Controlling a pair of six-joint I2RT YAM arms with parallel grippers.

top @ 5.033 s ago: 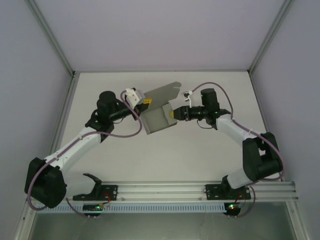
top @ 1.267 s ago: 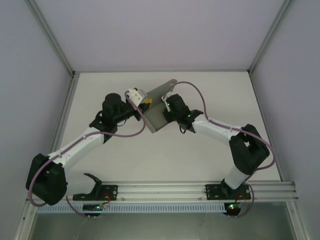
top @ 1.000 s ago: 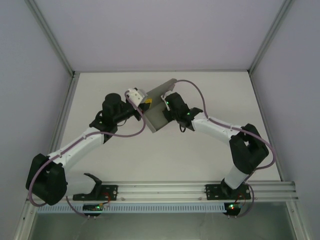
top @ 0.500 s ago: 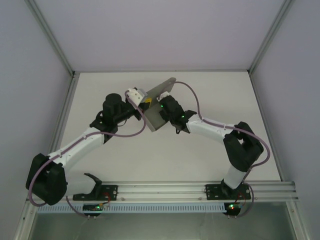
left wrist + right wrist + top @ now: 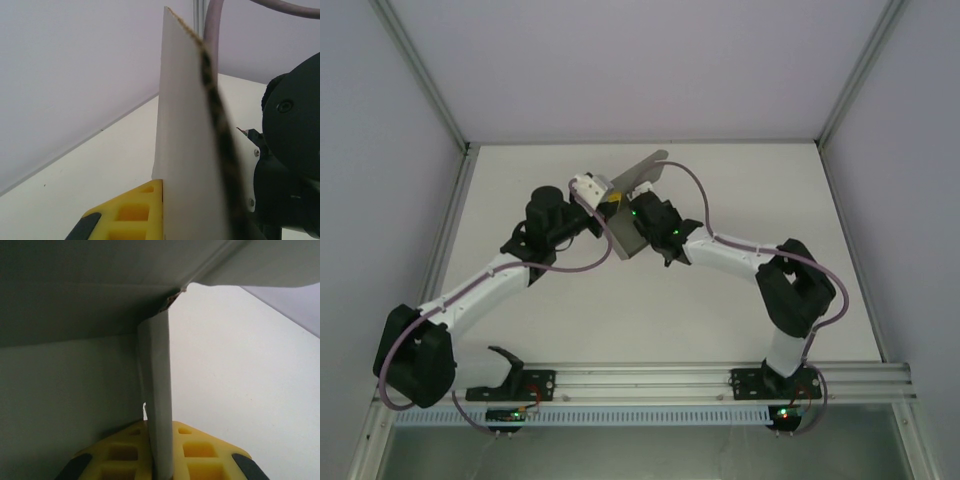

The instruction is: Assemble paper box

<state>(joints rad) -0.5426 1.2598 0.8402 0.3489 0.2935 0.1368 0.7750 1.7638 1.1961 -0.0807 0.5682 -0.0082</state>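
paper box (image 5: 630, 242) | half-folded | left gripper (image 5: 611, 207), right gripper (image 5: 160, 452) clamped on it

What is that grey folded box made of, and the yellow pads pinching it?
The box looks like thin matt grey card: its cut edge shows a brown, fibrous core. The yellow pads look like matt moulded plastic or rubber, with square hollows; which of the two, I cannot tell.

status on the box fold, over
Both shut: left gripper on paper box edge, right gripper on a side flap. Far flap raised. No obstruction seen.
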